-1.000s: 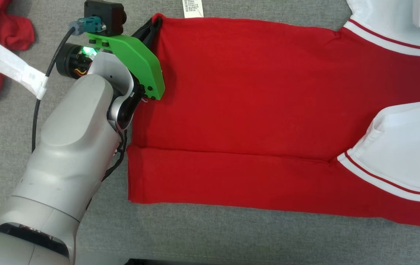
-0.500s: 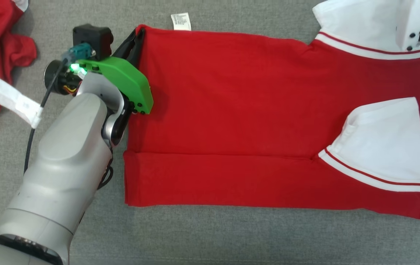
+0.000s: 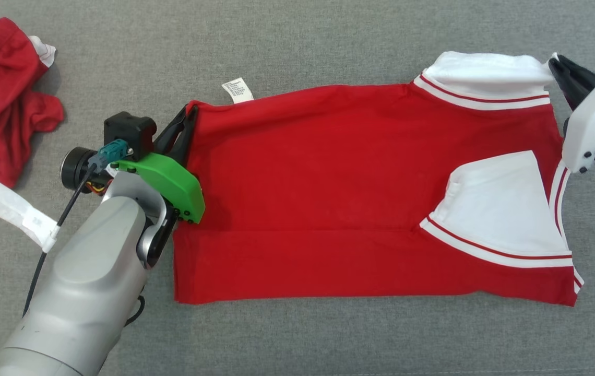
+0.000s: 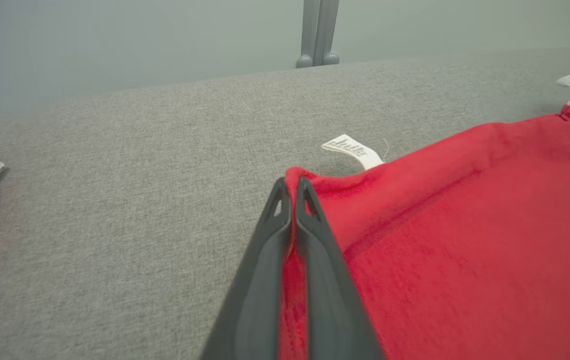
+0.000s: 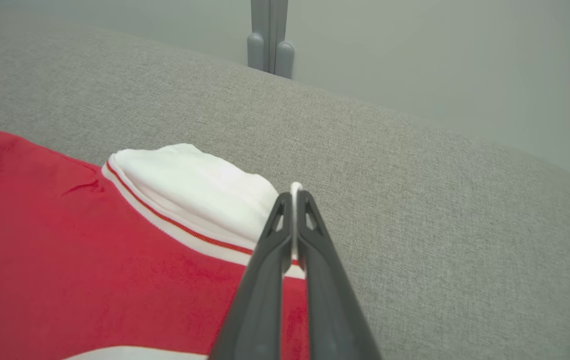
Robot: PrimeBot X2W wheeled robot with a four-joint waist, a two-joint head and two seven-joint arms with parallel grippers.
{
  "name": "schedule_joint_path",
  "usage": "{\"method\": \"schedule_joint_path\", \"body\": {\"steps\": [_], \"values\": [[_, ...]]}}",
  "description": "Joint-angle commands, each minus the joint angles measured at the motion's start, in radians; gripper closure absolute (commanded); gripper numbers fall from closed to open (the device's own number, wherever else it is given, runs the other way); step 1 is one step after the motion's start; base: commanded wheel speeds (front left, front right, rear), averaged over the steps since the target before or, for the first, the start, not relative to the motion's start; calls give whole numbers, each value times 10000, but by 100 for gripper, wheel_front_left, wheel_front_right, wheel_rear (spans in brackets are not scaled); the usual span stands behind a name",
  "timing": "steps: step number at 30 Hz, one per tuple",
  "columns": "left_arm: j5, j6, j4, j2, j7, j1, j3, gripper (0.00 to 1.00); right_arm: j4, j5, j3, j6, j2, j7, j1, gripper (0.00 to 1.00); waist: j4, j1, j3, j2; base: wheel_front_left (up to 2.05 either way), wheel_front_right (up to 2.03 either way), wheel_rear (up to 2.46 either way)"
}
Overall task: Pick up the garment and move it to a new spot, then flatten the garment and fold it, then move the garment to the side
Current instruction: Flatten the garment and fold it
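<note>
Grey woven cloth surface carries everything. The garment, a red shirt with white sleeves, lies flat across its middle. Long axis runs left to right: hem toward the left edge, shoulders toward the right edge. A lengthwise crease along the near side suggests the near strip is already folded over. A second red garment sits crumpled near the far left corner, well apart.

One white sleeve is laid in over the red body. The other white sleeve lies at the far right corner of the shirt.

Left gripper: jaws closed on the far left hem corner, red cloth pinched between the fingers in the left wrist view.

Right gripper: jaws closed on a white edge at the far right corner, a thin white line showing between the fingers.

Care label sticks out from the far edge, just beside the left gripper.

Judgement: both grips are on the far long edge, each arm on its own nearer corner. The shirt's body lies toward the robot from both jaws, so the next fold likely carries that edge nearward, both corners moving level.
</note>
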Motion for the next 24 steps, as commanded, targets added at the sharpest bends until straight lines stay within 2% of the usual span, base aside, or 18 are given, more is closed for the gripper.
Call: {"method": "schedule_joint_path", "body": {"steps": [1,11,17,24], "values": [[118,-29,-69,143,-127,203,-5,100,-398,28,-249,-2,-43,56,494,100,-194,0,-341,0,0,0,0],[774,177,-923,588,-458,1201,252,100,-3002,-21,-1378,-5,372,1185,3260,100,-525,0,-636,0,0,0,0],[1275,313,-1899,776,-446,2310,989,100,-3983,-163,-1834,-5,756,1786,4395,100,-718,0,-831,0,0,0,0],[1802,168,-2341,760,-441,3398,1788,100,-4545,-306,-1925,-5,1125,2225,5166,100,-969,0,-986,0,0,0,0]]}}
